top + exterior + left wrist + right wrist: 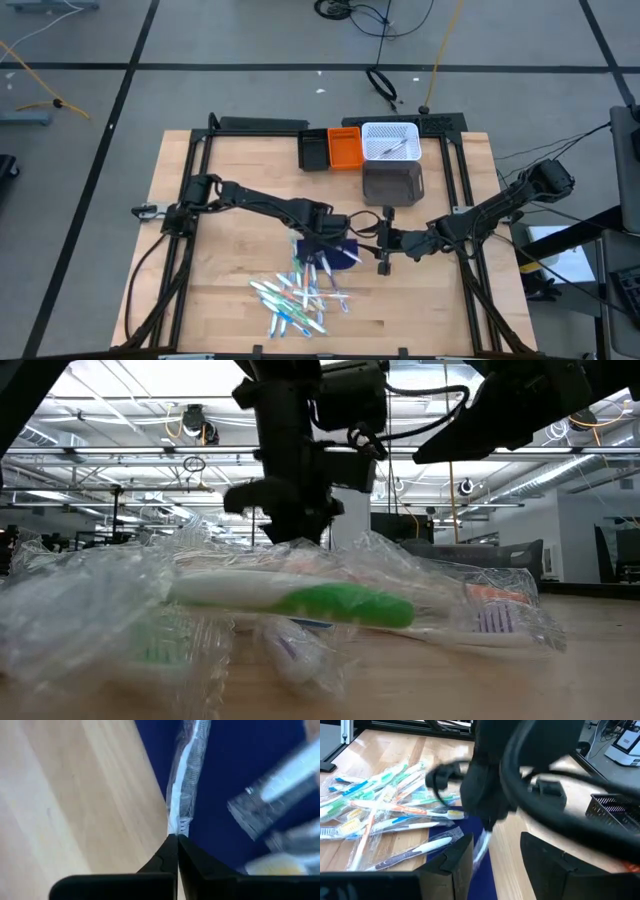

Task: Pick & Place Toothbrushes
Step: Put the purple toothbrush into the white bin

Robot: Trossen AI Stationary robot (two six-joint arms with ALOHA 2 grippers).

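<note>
Left wrist view: your left gripper (pixel 177 840) pinches wrapped toothbrush (pixel 186 780) by tip over blue mat (pixel 240 760), probably for lifting. Right gripper (pixel 492 852) spread, empty, beside mat. Pile (pixel 295 300) just beside mat.

Wooden table (pixel 200 180): toothbrushes (pixel 295 300), blue mat (pixel 335 250), bins (pixel 365 150).

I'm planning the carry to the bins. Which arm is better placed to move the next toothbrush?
Left, probably. The left gripper is already shut on a wrapped toothbrush over the blue mat. The right gripper is open and empty beside it, though its arm sits nearer the white bin.
</note>
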